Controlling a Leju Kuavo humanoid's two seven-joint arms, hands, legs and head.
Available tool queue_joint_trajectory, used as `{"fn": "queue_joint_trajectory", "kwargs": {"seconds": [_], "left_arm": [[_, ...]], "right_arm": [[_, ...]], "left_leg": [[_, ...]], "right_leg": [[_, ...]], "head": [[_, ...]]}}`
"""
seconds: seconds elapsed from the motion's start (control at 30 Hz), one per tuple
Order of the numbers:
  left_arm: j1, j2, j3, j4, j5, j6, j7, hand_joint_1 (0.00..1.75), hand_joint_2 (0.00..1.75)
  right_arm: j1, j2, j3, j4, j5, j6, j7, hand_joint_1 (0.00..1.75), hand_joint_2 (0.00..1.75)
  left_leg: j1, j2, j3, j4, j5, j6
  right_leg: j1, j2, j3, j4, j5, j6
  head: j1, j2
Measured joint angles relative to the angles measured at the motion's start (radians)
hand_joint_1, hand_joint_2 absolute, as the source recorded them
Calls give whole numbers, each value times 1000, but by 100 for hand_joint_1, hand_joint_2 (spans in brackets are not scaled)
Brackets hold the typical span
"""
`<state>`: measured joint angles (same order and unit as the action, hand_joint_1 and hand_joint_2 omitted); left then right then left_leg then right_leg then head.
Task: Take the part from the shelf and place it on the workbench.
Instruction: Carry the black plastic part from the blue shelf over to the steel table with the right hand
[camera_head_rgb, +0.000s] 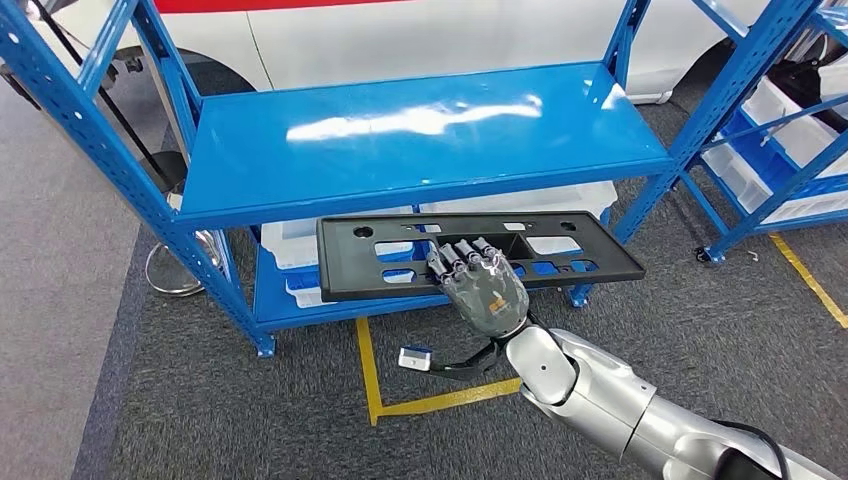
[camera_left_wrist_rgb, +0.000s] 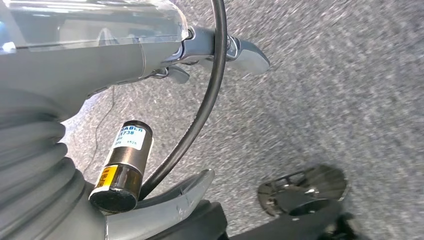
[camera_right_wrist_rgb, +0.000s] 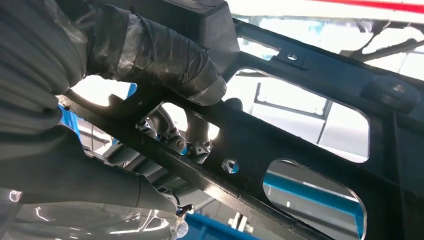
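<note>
Black part (camera_head_rgb: 470, 255) gripped by right hand (camera_head_rgb: 488, 296) fingers (camera_head_rgb: 462, 255), beside blue shelf (camera_head_rgb: 420, 140).

We see the right robot hand (camera_head_rgb: 487, 290) covering the middle of the black part (camera_head_rgb: 400, 262) in the head view. The part's far ends run off the right wrist picture. The left robot hand's (camera_left_wrist_rgb: 150, 65) fingers are fairly sharp.
</note>
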<state>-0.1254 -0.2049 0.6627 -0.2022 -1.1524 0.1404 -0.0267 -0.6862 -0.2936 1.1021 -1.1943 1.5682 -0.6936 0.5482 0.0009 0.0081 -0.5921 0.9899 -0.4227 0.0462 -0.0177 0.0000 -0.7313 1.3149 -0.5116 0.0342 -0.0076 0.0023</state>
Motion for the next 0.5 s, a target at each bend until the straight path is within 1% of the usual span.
{"fn": "queue_joint_trajectory", "kwargs": {"seconds": [0.03,0.07,0.1,0.13,0.17,0.2,0.23,0.27,0.3,0.33,0.37,0.4,0.43,0.47,0.5], "left_arm": [[0,0,0,0,0,1,0,0,175],[0,0,0,0,0,1,0,0,175],[0,0,0,0,-1,2,0,0,175],[0,0,0,0,-1,4,0,0,175],[0,0,0,0,-2,4,0,0,175],[1,0,0,0,-2,5,0,0,175],[2,0,0,0,-2,6,0,0,175],[4,0,0,0,-2,6,0,0,175],[6,1,0,0,-2,6,0,0,175],[8,1,0,0,-2,6,0,0,175],[9,1,0,0,-2,6,0,0,175],[9,1,0,0,-2,7,0,0,175],[9,1,0,0,-2,7,0,0,175],[9,1,0,0,-2,7,0,0,175],[9,1,0,0,-2,7,0,0,175]], "right_arm": [[1,0,0,0,0,0,0,175,175],[2,0,0,0,0,0,0,175,175],[2,0,0,-1,0,0,0,175,175],[2,0,0,-2,0,0,1,175,175],[3,0,0,-3,0,-1,1,175,175],[4,-1,0,-4,0,-1,1,175,175],[6,-1,0,-4,0,-1,1,175,175],[6,-2,0,-4,0,-1,1,175,175],[7,-2,0,-4,0,-1,0,175,175],[7,-2,0,-5,0,-1,-1,175,175],[7,-2,0,-5,0,-1,-1,175,175],[8,-3,0,-6,0,-1,-2,175,175],[9,-3,0,-6,0,-1,-2,175,175],[10,-3,0,-6,0,-1,-2,175,175],[11,-3,0,-6,0,-1,-3,175,175]], "left_leg": [[0,0,-18,8,7,-3],[0,0,-34,17,14,-7],[-1,0,-47,27,19,-12],[-2,-1,-55,33,25,-18],[-3,-1,-60,35,32,-24],[-2,-1,-62,34,41,-30],[-2,-2,-65,32,47,-36],[-1,-3,-72,35,41,-41],[0,-4,-82,53,16,-46],[1,-5,-97,89,-26,-50],[2,-5,-113,143,-80,-54],[3,-5,-129,209,-128,-57],[3,-5,-138,269,-156,-58],[3,-5,-136,310,-160,-59],[3,-5,-120,320,-141,-57]], "right_leg": [[-2,0,43,-42,25,0],[-3,0,97,-110,30,0],[-2,1,150,-184,19,-4],[0,2,186,-240,4,-9],[4,3,204,-272,-11,-14],[7,4,205,-282,-11,-22],[6,2,198,-282,-2,-30],[4,0,190,-284,7,-39],[2,-1,179,-286,19,-49],[0,-3,166,-288,32,-56],[0,-3,152,-288,43,-61],[1,-3,137,-287,55,-63],[3,-3,122,-287,66,-64],[4,-4,106,-286,77,-64],[6,-4,92,-285,88,-63]], "head": [[0,0],[0,0],[0,0],[0,0],[0,0],[0,0],[0,0],[0,0],[0,0],[-1,0],[-1,0],[-2,0],[-2,0],[-2,0],[-2,0]]}}
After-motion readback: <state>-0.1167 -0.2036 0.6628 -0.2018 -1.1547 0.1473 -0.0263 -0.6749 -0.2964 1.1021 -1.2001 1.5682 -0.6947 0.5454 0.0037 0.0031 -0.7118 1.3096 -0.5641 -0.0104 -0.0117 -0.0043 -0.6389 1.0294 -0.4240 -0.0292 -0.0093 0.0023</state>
